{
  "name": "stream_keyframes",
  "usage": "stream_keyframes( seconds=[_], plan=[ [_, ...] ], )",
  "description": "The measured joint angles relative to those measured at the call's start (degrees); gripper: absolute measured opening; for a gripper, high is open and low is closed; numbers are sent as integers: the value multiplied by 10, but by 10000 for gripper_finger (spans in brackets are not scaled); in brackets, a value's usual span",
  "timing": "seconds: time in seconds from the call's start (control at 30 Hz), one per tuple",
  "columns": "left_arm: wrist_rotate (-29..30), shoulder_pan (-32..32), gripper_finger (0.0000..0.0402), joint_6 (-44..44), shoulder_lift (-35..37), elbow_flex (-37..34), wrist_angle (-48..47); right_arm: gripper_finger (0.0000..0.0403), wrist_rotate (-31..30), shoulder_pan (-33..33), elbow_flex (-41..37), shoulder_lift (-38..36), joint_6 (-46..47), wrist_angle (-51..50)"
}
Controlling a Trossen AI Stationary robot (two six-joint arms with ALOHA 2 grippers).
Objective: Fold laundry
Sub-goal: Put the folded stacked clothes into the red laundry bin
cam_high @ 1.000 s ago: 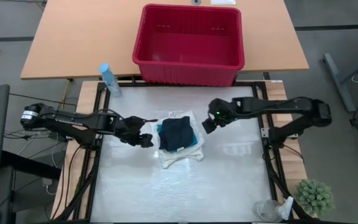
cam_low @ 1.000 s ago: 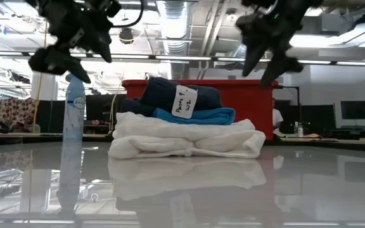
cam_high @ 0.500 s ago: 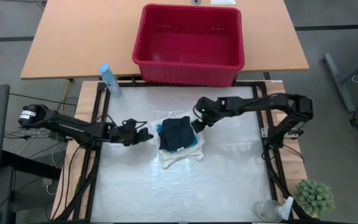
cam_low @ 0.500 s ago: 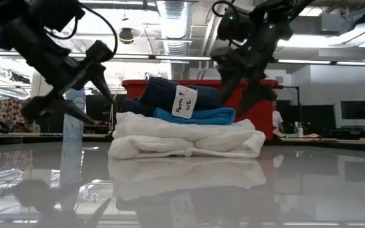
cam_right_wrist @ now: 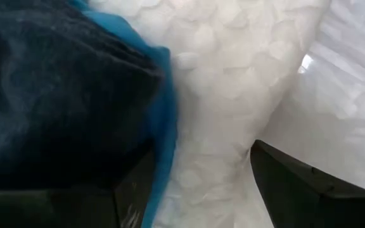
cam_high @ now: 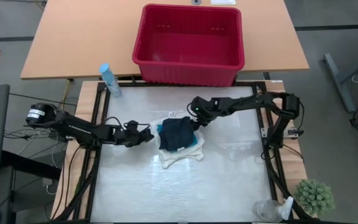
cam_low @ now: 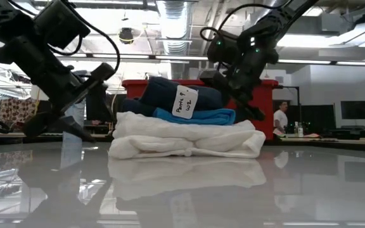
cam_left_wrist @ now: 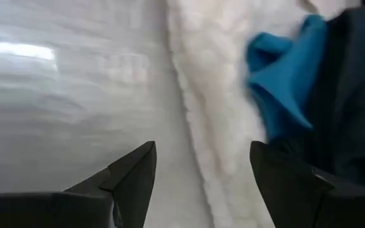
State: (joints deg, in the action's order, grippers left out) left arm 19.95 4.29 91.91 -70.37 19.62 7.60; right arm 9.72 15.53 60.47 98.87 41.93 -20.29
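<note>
Folded stack on tabletop (cam_high: 229, 180): navy garment (cam_high: 175, 132) over turquoise garment (cam_low: 198, 116) and cream cloth (cam_low: 182, 140); left tool (cam_high: 146, 135) and right tool (cam_high: 194, 121) flanking, both open, empty.

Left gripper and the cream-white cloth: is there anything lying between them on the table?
Nothing. In the left wrist view, only bare table lies between the open left gripper and the cream-white cloth; the high view agrees.

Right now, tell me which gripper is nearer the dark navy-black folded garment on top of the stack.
Right. The right gripper is open at the dark navy-black folded garment's edge; the left gripper, also open, sits beside the cream-white cloth, slightly farther off.
</note>
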Motion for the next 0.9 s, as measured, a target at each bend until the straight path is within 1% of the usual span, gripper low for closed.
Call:
stream_keyframes(
  seconds=[0.13,0.23,0.33,0.47,0.77,0.9],
  plan=[
    [3,0,245,35,-16,0,-1,283,0,0,0,8,-4,3],
    [-10,-3,245,68,-36,0,12,283,-1,0,0,8,-5,5],
    [-23,-5,245,61,-60,0,52,283,-2,0,0,8,-6,7],
    [-5,-5,245,63,-91,1,115,283,-4,-1,0,8,-11,7],
    [5,-5,245,65,-171,42,135,283,-5,-1,0,8,-7,6],
    [7,-6,245,37,-196,68,135,282,4,-1,1,17,4,12]
  ],
)
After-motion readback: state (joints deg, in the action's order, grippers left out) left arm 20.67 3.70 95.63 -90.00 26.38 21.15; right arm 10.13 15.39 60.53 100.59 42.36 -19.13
